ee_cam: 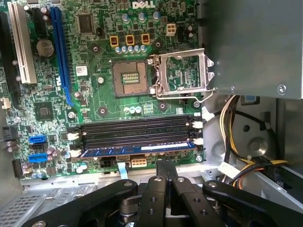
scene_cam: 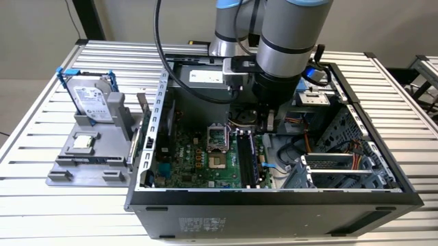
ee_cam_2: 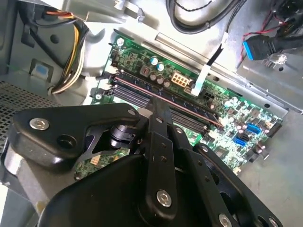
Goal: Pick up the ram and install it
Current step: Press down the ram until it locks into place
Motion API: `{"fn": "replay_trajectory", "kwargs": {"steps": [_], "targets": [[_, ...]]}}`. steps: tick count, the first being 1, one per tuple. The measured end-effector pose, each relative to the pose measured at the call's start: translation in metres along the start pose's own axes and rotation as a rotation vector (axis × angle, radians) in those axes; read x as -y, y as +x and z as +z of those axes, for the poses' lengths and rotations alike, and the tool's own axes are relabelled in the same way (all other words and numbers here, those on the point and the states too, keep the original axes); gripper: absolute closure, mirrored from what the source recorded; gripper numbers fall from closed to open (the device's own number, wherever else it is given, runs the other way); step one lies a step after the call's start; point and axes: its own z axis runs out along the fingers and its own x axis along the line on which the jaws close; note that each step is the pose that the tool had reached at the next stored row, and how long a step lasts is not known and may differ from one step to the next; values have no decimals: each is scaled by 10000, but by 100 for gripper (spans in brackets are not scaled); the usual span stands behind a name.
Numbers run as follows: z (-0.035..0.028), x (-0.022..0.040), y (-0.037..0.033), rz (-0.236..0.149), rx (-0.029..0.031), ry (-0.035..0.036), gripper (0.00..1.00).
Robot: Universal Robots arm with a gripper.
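In the exterior view I have the arm reaching down into the open computer case (scene_cam: 383, 197) at the centre of the frame, with the gripper (scene_cam: 265, 122) low over the motherboard (scene_cam: 198, 159). The memory slots (scene_cam: 247, 156) run just below it, toward the lower middle of the frame. On the grey parts stand (scene_cam: 85, 156) at the left, the hard drive (scene_cam: 92, 100) stands upright and the processor chip (scene_cam: 83, 141) lies flat; I see no stick left there.

In the second wrist view the gripper (ee_cam_2: 160, 101) fills the lower half, its two dark fingers (ee_cam_2: 158, 127) pressed together, with nothing between them as far as I can judge. Their tips sit right over the ram (ee_cam_2: 163, 97), which runs diagonally from the upper left toward the right of centre, lying in its slot.

In the first wrist view the ram (ee_cam: 137, 150) is the blue-green stick in the lowest of the memory slots (ee_cam: 137, 132), just above the closed gripper (ee_cam: 165, 163) at the bottom centre. The empty processor socket (ee_cam: 130, 78) sits above, with its open silver retention frame beside it.

I judge the stick light, stiff and brittle: take it by its long flat faces near the middle, keep off the chips and contact edge, and press evenly so it doesn't flex.
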Motion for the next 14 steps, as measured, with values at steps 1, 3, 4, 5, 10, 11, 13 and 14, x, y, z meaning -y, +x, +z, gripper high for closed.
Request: {"fn": "replay_trajectory", "kwargs": {"steps": [1,3,4,5,10,11,13,14], "targets": [[4,0,2,-2,-40,-9,100],[17,1,5,-13,-117,-6,100],[25,2,6,-21,-157,-1,100],[34,1,8,-28,-194,3,100],[93,-5,11,-38,-240,7,100],[93,-5,11,-38,-242,1,100],[93,-5,11,-37,-243,-6,100],[104,-6,12,-37,-242,-6,100]]}}
